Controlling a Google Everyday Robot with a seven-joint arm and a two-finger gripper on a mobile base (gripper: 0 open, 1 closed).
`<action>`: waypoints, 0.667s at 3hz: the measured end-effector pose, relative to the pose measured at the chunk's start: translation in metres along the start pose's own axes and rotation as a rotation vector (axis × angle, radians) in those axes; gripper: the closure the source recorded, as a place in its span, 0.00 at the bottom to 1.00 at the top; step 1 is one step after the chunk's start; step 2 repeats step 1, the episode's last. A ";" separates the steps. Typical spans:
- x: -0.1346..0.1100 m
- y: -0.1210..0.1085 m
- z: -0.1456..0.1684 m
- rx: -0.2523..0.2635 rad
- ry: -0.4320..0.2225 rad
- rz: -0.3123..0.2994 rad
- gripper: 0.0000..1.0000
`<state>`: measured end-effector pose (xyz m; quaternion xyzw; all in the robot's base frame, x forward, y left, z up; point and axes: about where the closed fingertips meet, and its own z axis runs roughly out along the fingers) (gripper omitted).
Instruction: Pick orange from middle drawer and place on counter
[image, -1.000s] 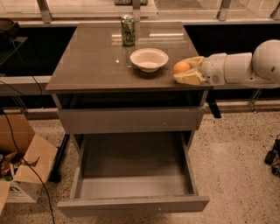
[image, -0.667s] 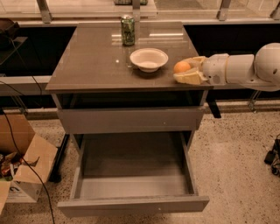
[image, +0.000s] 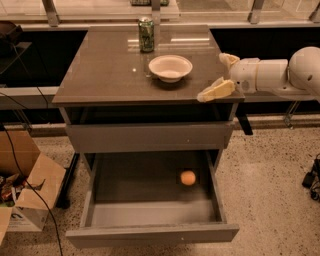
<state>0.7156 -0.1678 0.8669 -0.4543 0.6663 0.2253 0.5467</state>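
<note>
The orange (image: 188, 177) is in the open middle drawer (image: 135, 182), over the right part of its grey floor and a little blurred. My gripper (image: 222, 75) is at the right edge of the counter (image: 110, 70), level with its surface. It is open and empty, with one finger (image: 216, 91) near the counter's front right corner and the other (image: 229, 59) farther back. The gripper is well above the orange and to its right.
A white bowl (image: 170, 67) and a green can (image: 146, 35) stand on the counter. A closed grey drawer front (image: 150, 136) sits above the open drawer. A cardboard box (image: 25, 192) and cables lie on the floor at the left.
The orange was held between my fingers at the counter's right edge. Now it has left the gripper and is down in the open drawer, and the fingers have spread apart.
</note>
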 end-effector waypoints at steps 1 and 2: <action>0.000 0.000 0.000 0.000 0.000 0.000 0.00; 0.000 0.000 0.000 0.000 0.000 0.000 0.00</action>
